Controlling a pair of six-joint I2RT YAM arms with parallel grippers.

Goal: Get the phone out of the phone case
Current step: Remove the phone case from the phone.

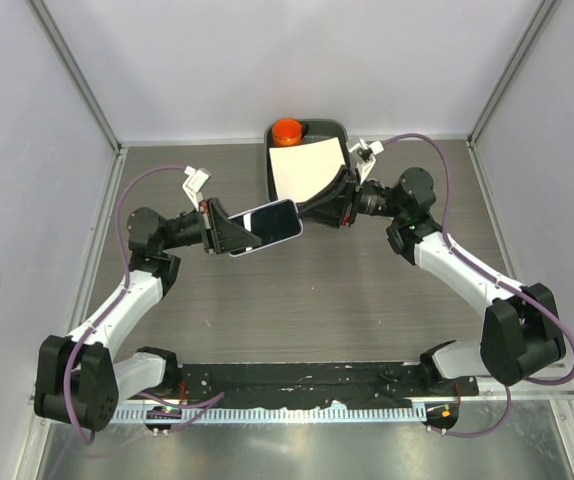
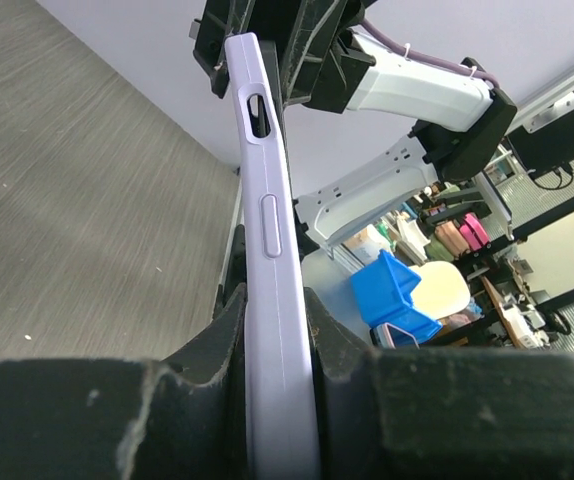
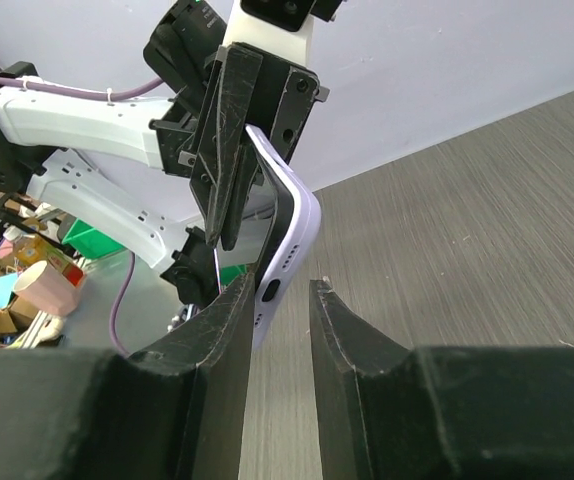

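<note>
The phone in its lilac phone case point(image 1: 270, 225) hangs above the middle of the table. My left gripper point(image 1: 235, 232) is shut on its left end. From the left wrist the case point(image 2: 270, 200) runs edge-on up between my left gripper's point(image 2: 272, 300) fingers, pressed on both sides. My right gripper point(image 1: 319, 211) is at the case's right end. From the right wrist the case's port end point(image 3: 289, 250) lies at the tips of my right gripper point(image 3: 279, 283), against the left finger point(image 3: 229, 330), while the right finger point(image 3: 337, 340) stands clear. The phone's dark front edge point(image 3: 283, 215) sits in the case.
A black tray point(image 1: 270, 168) at the back holds a white sheet point(image 1: 305, 170) and an orange round object point(image 1: 287, 130). Grey walls close the left, right and back sides. A black rail point(image 1: 297, 378) runs along the near edge between the arm bases.
</note>
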